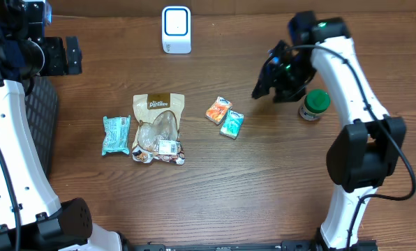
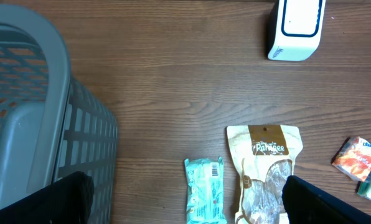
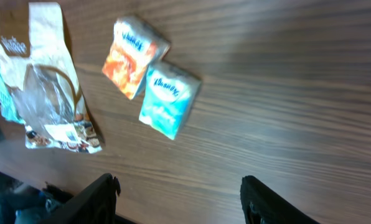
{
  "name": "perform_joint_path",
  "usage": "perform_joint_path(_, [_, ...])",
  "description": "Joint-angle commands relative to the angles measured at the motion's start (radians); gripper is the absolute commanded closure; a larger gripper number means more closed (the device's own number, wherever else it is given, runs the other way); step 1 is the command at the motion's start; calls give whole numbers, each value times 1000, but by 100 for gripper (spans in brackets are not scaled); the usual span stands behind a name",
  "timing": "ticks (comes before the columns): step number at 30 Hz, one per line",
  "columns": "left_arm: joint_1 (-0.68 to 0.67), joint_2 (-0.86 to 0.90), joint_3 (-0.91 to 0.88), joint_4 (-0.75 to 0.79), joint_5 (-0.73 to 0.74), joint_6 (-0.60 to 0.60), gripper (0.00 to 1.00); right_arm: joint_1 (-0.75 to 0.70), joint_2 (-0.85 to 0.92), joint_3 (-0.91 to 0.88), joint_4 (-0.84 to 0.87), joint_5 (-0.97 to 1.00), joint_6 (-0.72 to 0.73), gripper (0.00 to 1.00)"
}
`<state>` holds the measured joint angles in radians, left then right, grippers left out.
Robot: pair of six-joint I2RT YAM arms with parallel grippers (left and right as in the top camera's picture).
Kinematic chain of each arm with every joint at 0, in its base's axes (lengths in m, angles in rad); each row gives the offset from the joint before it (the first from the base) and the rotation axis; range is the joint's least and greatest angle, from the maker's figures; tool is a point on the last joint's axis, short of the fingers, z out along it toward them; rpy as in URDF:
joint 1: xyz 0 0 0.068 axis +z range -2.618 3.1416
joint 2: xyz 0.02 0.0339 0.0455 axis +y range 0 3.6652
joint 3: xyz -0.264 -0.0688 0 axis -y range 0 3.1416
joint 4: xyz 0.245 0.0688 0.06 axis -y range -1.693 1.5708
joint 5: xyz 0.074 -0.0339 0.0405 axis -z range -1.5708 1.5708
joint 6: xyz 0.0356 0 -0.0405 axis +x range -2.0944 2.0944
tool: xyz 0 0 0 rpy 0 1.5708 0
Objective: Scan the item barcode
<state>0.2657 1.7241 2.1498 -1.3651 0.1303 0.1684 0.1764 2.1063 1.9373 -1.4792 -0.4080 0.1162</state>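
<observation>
Jaws of the right gripper (image 3: 178, 182) stand apart and empty, aimed at the small orange foil packet (image 3: 133, 56), likely for pickup. Left gripper (image 1: 68, 56) hangs wide.

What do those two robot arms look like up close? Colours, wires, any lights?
The left arm and right arm have white tubular links between chunky black joints, with thin black cables looping alongside. The left gripper and right gripper are black and two-fingered. A small green light glows near the right wrist.
</observation>
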Motion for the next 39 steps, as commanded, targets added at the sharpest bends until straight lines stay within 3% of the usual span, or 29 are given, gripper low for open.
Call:
perform_joint_path(1, [2,-4,20,1,-3,19,1,45,-11,-71,48,-12,64,39])
perform_joint_path(10, [2,-4,20,1,-3,19,0,136,-11,-234,185,-13,173,45])
perform_joint_path(24, [2,-4,20,1,-3,19,0,229,-11,-241,211,46,225,50])
perform_joint_path(29, [2,-4,20,1,-3,19,0,289,-11,-244,267,37,263,62])
perform_joint_path(34, [2,-4,20,1,-3,19,0,363,-11,-294,423,117,407,76])
perform_joint_path(39, [2,-4,20,1,-3,19,0,413,-11,-356,527,187,483,76])
